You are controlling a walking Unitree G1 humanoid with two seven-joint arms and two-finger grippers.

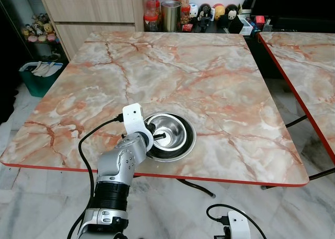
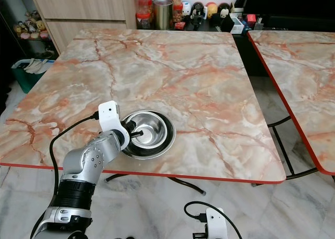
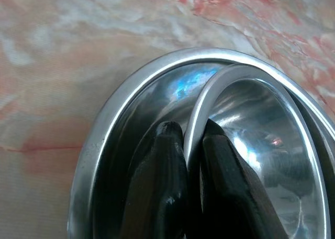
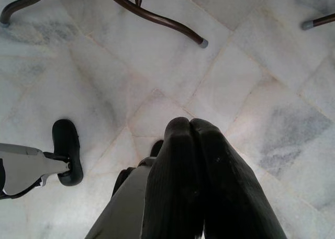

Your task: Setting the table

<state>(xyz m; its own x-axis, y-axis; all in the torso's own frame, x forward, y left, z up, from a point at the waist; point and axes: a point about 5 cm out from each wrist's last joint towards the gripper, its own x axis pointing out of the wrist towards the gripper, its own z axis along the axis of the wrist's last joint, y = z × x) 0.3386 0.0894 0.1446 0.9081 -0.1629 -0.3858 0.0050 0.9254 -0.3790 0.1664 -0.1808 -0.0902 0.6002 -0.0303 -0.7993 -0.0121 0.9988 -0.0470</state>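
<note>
Where the marble worktop nears its front edge, a steel plate sits with a steel bowl inside it. Left gripper pinches the bowl's rim, jaws narrow, one finger outside, one within; the wrist view shows this. Right gripper hangs over the floor, jaws pressed together.
</note>
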